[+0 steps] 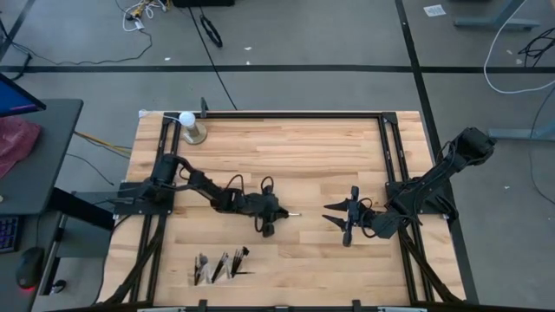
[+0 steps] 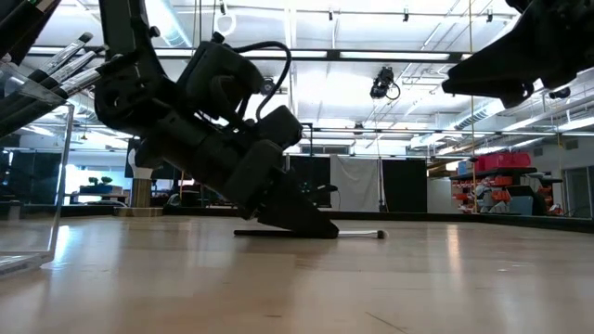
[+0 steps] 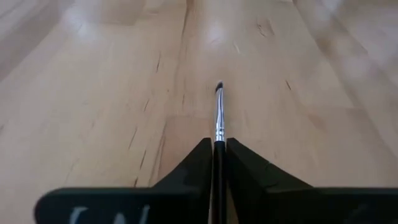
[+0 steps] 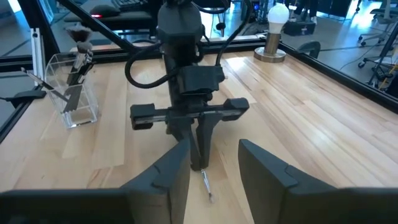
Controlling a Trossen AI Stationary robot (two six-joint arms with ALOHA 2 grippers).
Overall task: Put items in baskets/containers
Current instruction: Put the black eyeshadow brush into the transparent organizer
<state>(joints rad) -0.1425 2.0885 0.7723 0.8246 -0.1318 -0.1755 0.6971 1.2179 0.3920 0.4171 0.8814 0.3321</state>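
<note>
Grasp step: left tool point(image 3: 217, 163) pinched nearly closed on brush point(image 3: 218, 115) lying at table point(image 1: 303, 147) centre. Right tool point(image 1: 344, 217) waits half open at 3 o'clock. Next: lift, carry to organizer point(image 1: 217, 267) at 7 o'clock.

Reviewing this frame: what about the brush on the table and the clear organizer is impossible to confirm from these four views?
- Brush handle: partly hidden by the left gripper fingers, low view; its end shows behind them.
- Whether the brush has left the table: the low view shows it lying flat, but the gripper body covers the grip.
- Brush count in the clear organizer: too small from above, cut off by the edge in the low view.
- Right gripper: waits apart, open.
</note>
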